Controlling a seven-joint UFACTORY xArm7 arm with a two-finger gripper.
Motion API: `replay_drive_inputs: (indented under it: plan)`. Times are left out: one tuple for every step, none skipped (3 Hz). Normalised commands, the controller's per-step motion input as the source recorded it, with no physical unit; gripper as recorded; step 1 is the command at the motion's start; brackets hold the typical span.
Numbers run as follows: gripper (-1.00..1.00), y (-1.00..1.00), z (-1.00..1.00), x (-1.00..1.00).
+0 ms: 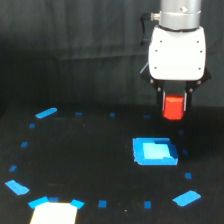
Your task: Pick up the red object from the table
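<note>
Gripper (174,105): clamped on red object (173,108), block upright between the jaws, held clear above table (90,165), blue square piece (154,151) below.

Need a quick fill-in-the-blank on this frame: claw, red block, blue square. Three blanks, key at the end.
1. The claw is shut on the ____ object.
2. That object is held ____ the table, not resting on it.
3. The large flat square piece lying below the claw is ____ in colour.

Missing words: red; above; blue
</note>
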Motion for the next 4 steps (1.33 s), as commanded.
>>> replay_drive_inputs:
  plan:
    - [-1.00, 0.72, 0.76, -0.10]
    - [-1.00, 0.76, 0.03, -0.09]
    - [-1.00, -0.46, -0.29, 0.35]
    - [-1.00, -0.49, -1.00, -0.43]
